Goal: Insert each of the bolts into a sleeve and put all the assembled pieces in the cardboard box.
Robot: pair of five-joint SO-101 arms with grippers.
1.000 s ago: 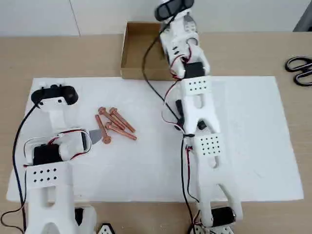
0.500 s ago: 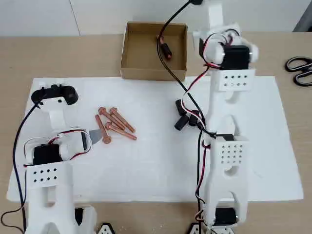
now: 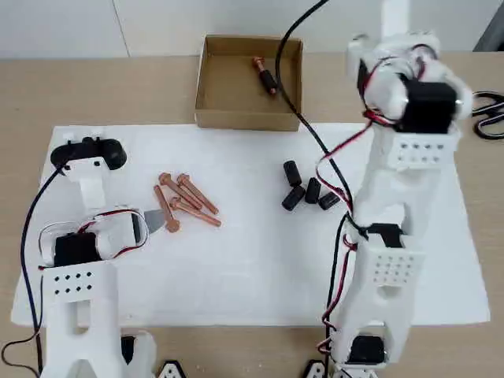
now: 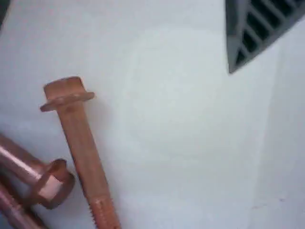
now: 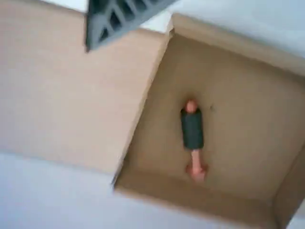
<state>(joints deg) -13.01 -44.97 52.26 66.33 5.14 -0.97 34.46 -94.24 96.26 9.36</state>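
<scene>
Several copper bolts (image 3: 187,201) lie in a loose pile on the white mat (image 3: 236,268). My left gripper (image 3: 157,220) sits open just left of them, touching none; one bolt (image 4: 78,143) lies close below it. Several black sleeves (image 3: 307,189) lie mid-mat. The cardboard box (image 3: 213,79) stands at the back, with one bolt in a sleeve (image 3: 265,75) lying inside (image 5: 192,138). My right arm (image 3: 405,102) is raised at the right of the box. Its grey finger (image 5: 119,19) holds nothing and the gripper looks open.
Scissors (image 3: 484,110) lie on the wooden table at the far right edge. The right arm's black cable (image 3: 299,118) hangs across the box's right side and down over the mat. The mat has bare room in front of the bolts and sleeves.
My right arm has pulled up and to the right, away from over the box, uncovering the assembled piece inside and the sleeves on the mat. The left arm has stayed still.
</scene>
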